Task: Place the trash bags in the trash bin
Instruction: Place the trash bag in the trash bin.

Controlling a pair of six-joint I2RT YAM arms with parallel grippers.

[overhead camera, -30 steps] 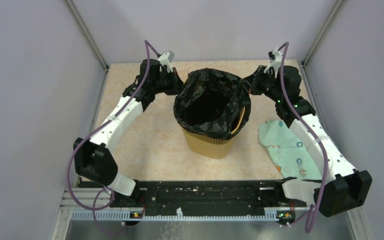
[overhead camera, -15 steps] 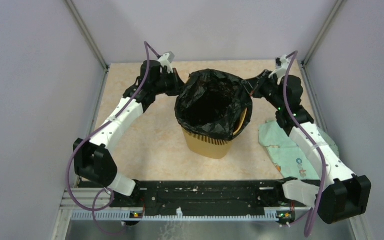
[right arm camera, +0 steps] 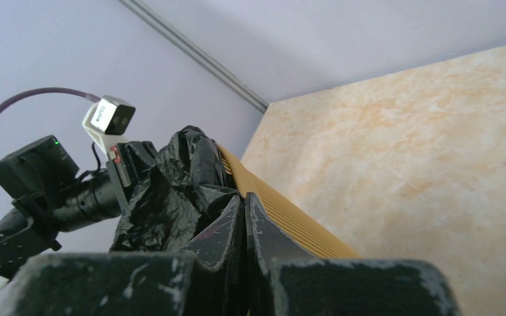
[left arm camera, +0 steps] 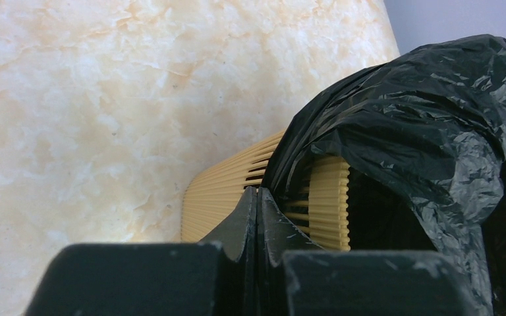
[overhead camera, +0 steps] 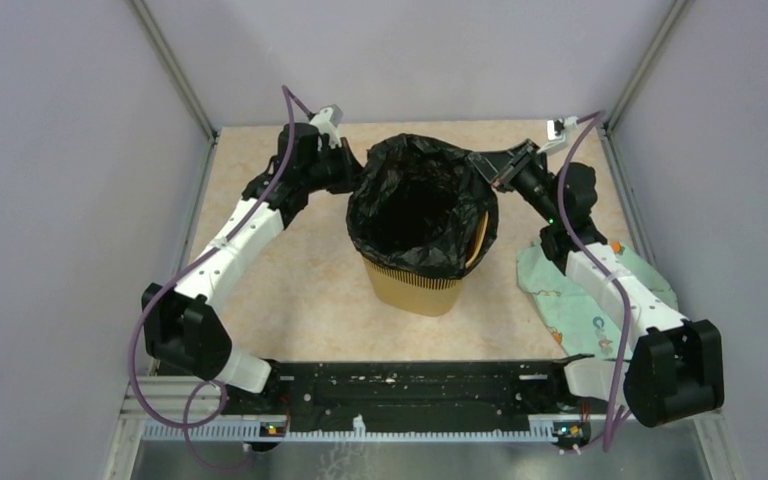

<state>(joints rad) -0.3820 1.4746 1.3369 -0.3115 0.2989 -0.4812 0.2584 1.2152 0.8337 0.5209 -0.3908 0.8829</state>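
We note the right gripper (overhead camera: 484, 163) has swung inward to the bag (overhead camera: 385, 175) at the bin (overhead camera: 415, 285) rim; left gripper (overhead camera: 348, 172) opposite. Both finger pairs together; pinch unconfirmed. Bag lines bin, nearly seated.

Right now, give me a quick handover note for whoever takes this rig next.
Left claw: shut at the bag's left edge; can't tell if it pinches plastic.
Right claw: shut at the bag's far right edge, same doubt.
Done: bag sits in the bin, mouth open, folded over most of the rim.
Left: pull it over the bare yellow rim on the right.
A green cloth lies under the right arm.
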